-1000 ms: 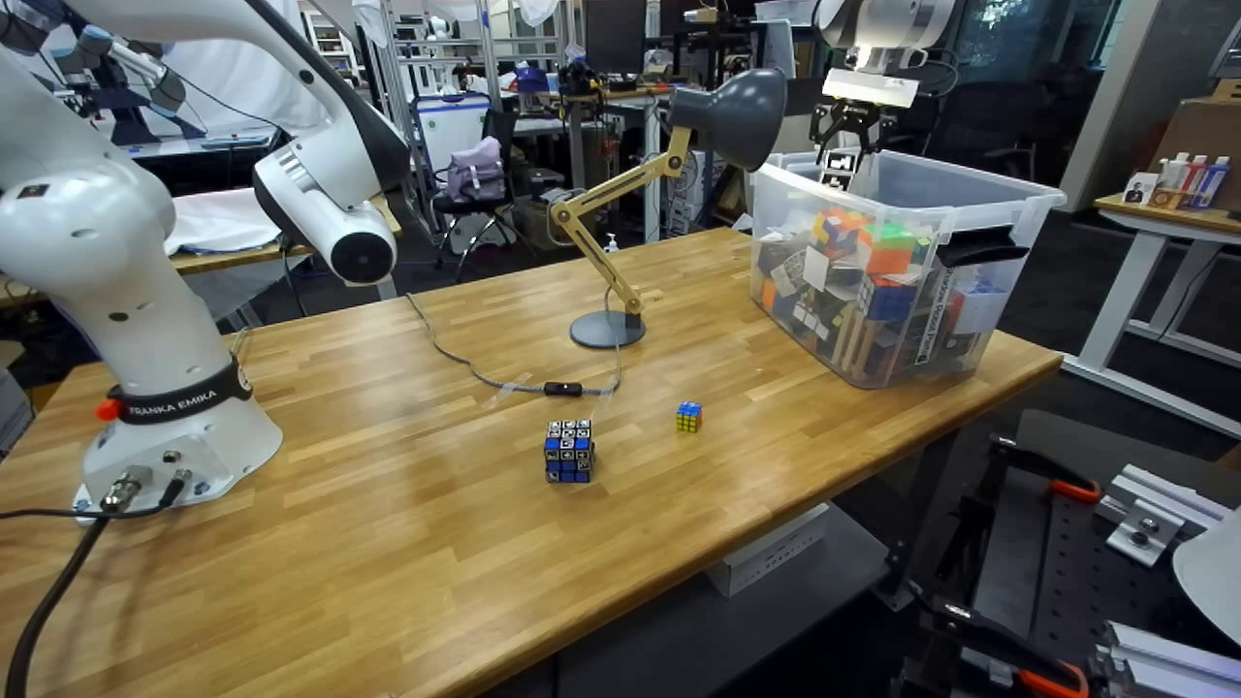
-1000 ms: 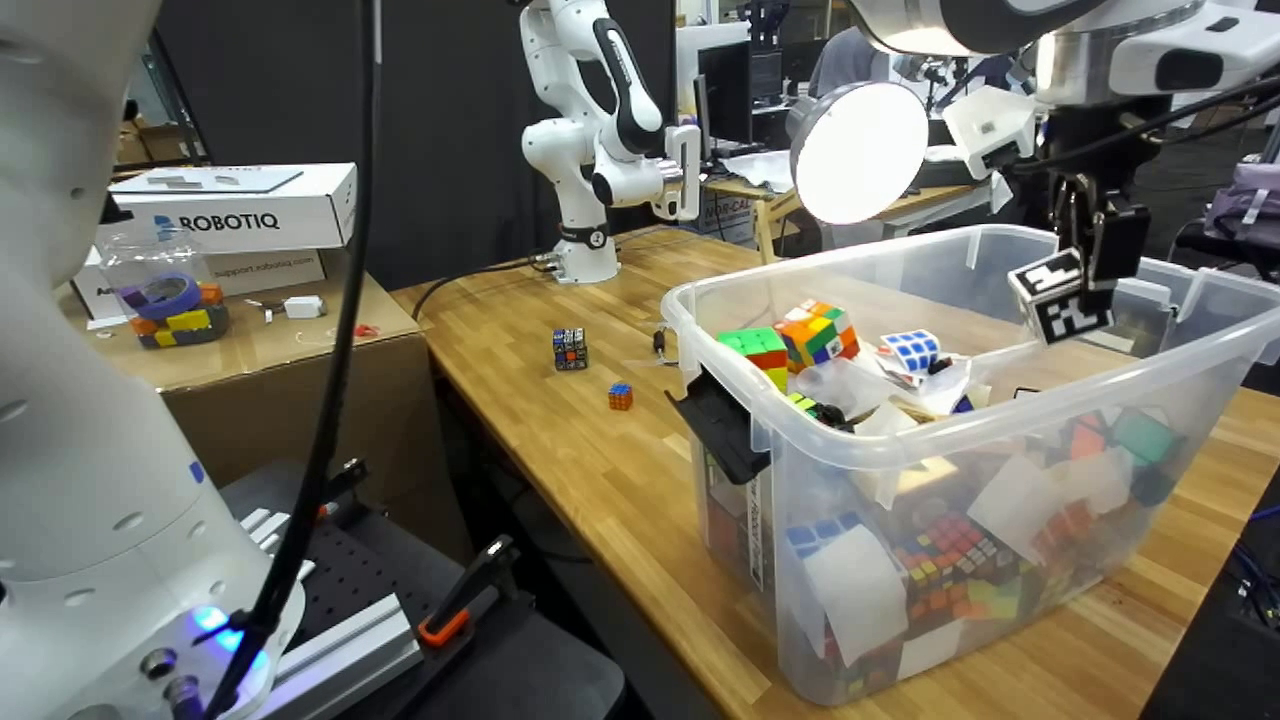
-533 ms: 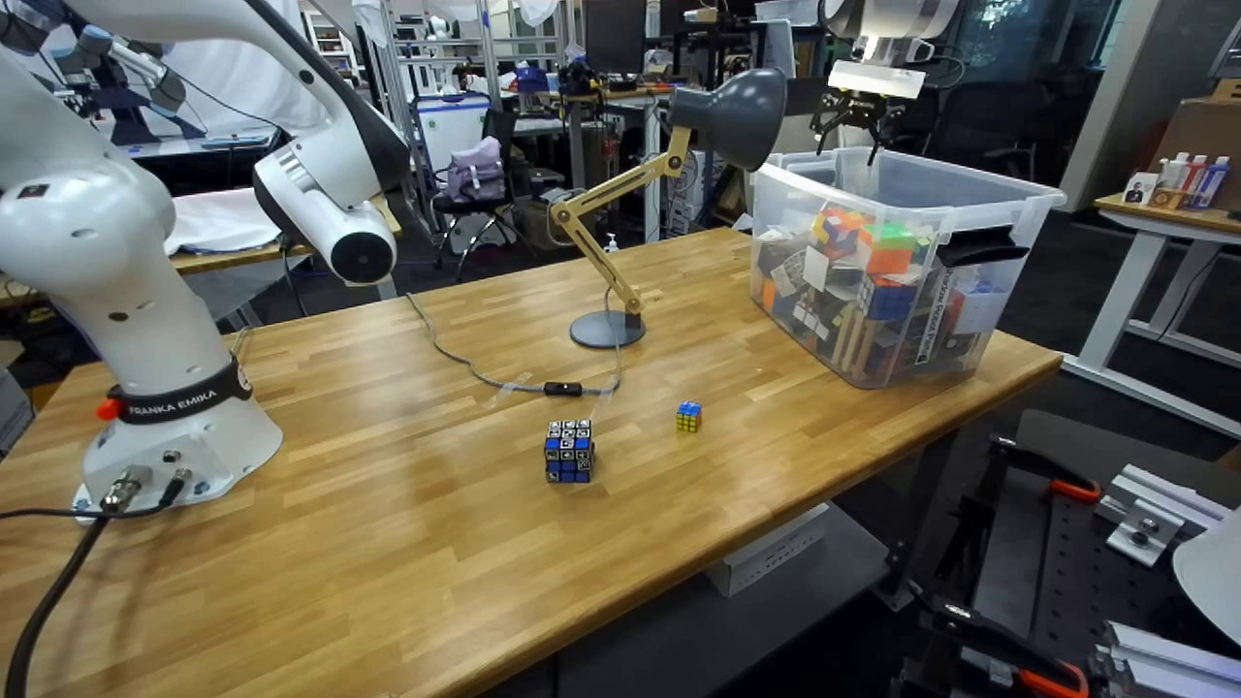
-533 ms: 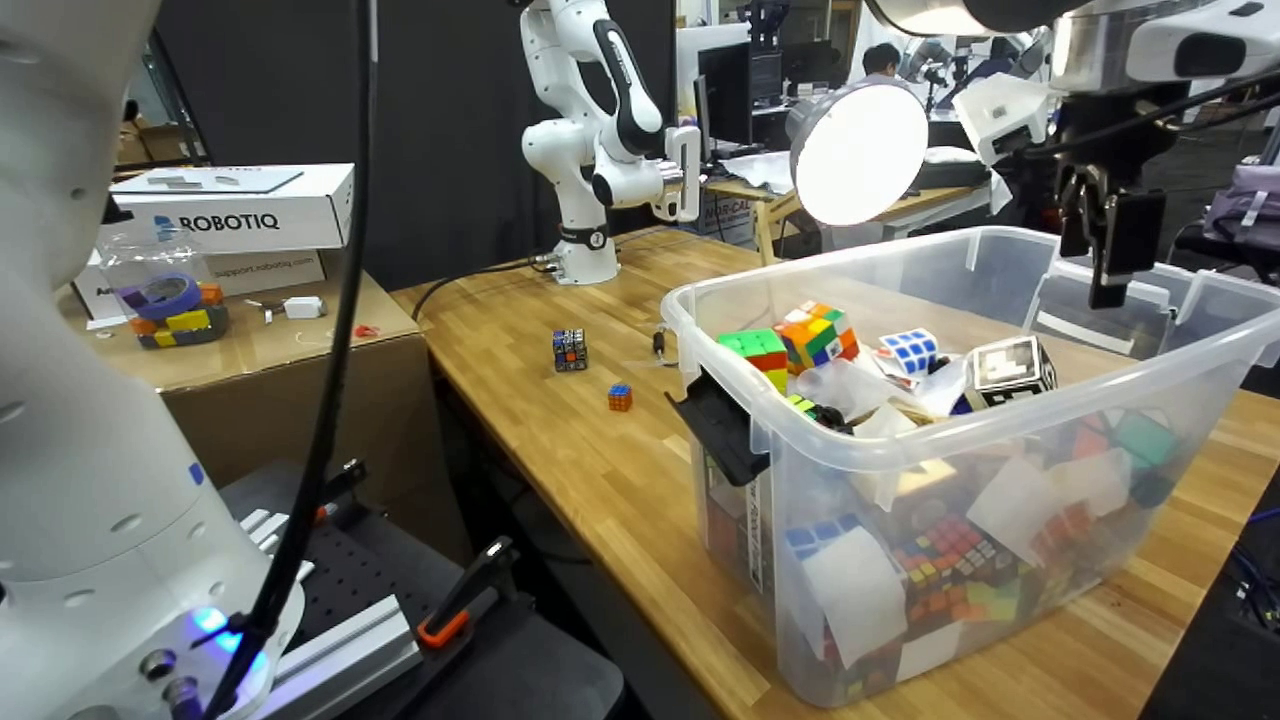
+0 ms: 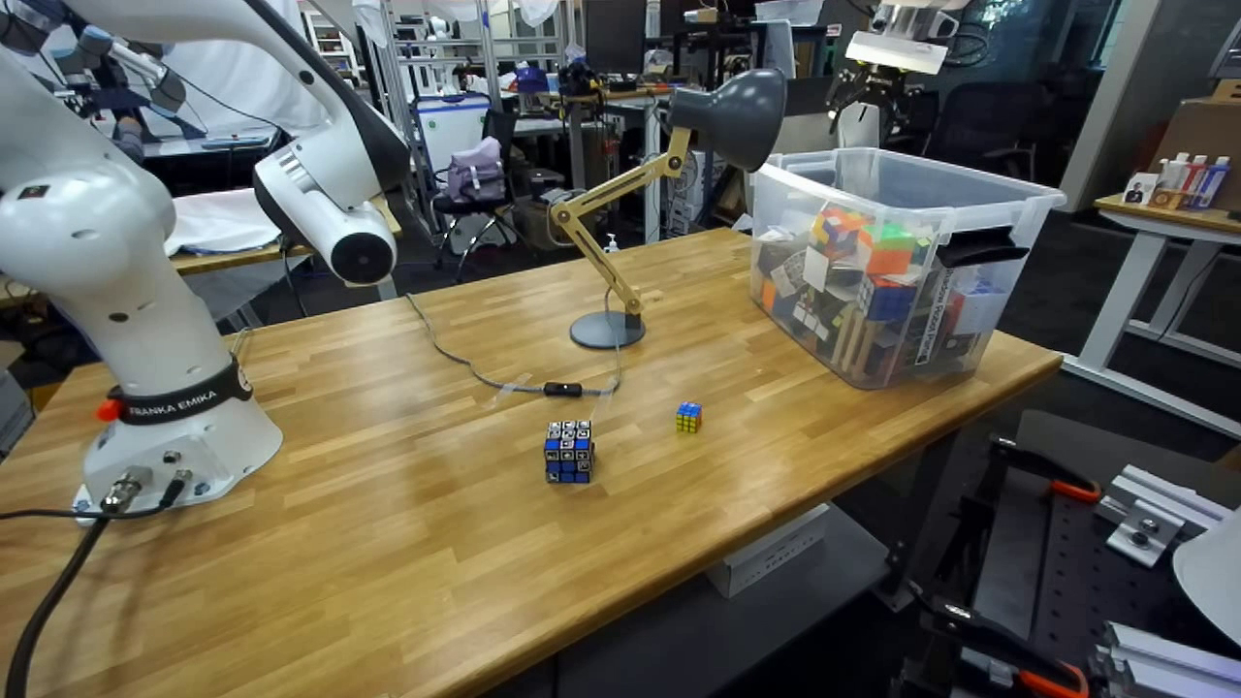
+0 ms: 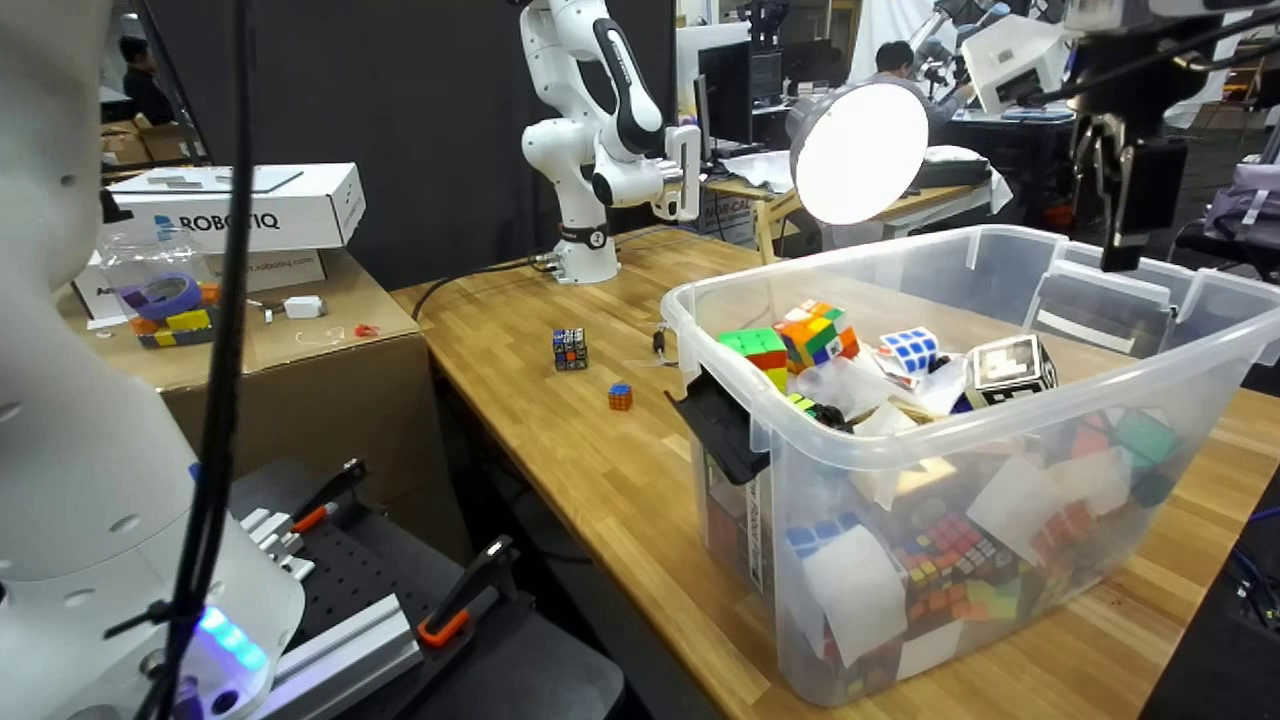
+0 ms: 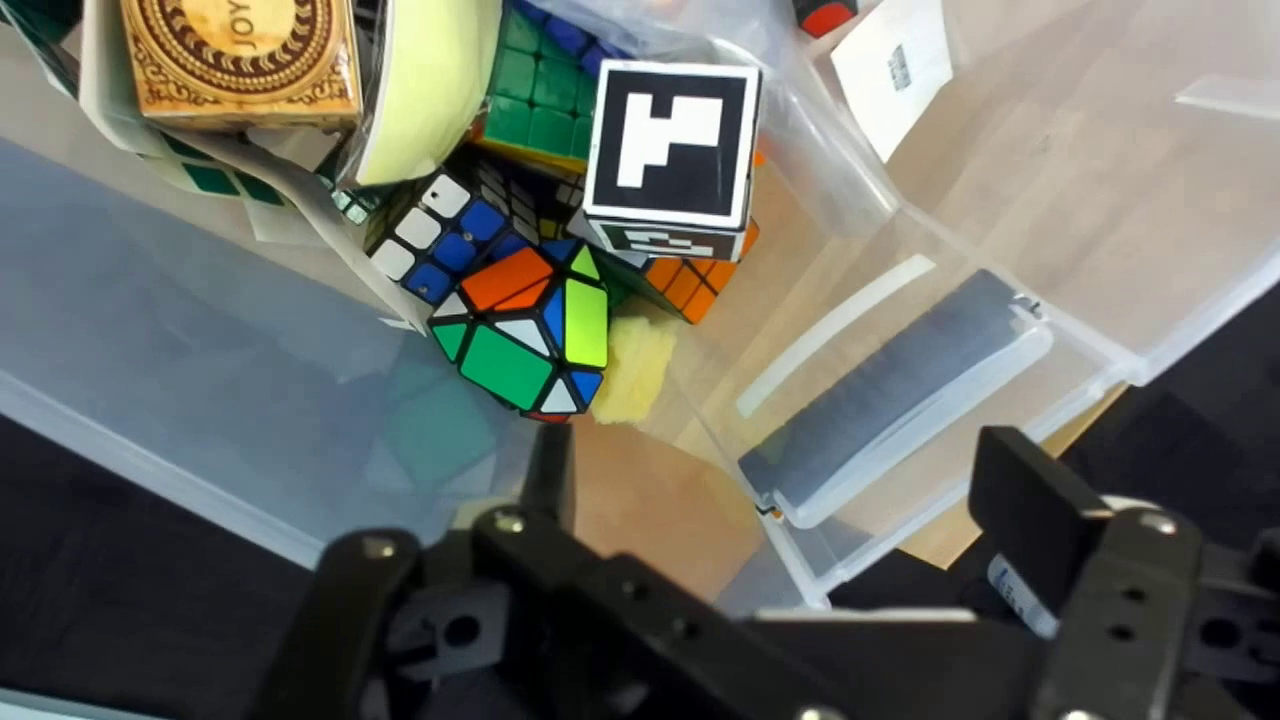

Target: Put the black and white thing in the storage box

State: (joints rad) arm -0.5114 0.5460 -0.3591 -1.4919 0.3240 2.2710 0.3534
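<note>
The black and white thing [image 7: 672, 145] is a cube with blocky white marks on black. It lies inside the storage box on top of other puzzle cubes, and in an exterior view the black and white thing [image 6: 1008, 370] shows slightly tilted near the box's middle. The storage box [image 6: 860, 452] is a large clear tub with a pale rim, on the table in both exterior views. My gripper [image 7: 780, 450] hangs above one end of the box, its fingers wide apart with nothing between them. In an exterior view the gripper [image 5: 863, 111] stands higher than the rim.
A desk lamp [image 5: 742, 121] stands beside the box, its head close to the rim. Two puzzle cubes rest on the table, a blue and black one [image 5: 569, 451] and a tiny one [image 5: 688, 417]. Another white arm [image 5: 87, 233] is mounted at the table's far end.
A second ago the gripper held the black and white cube over the box. It let go, the cube dropped onto the contents, and the opened gripper has risen away from it.
</note>
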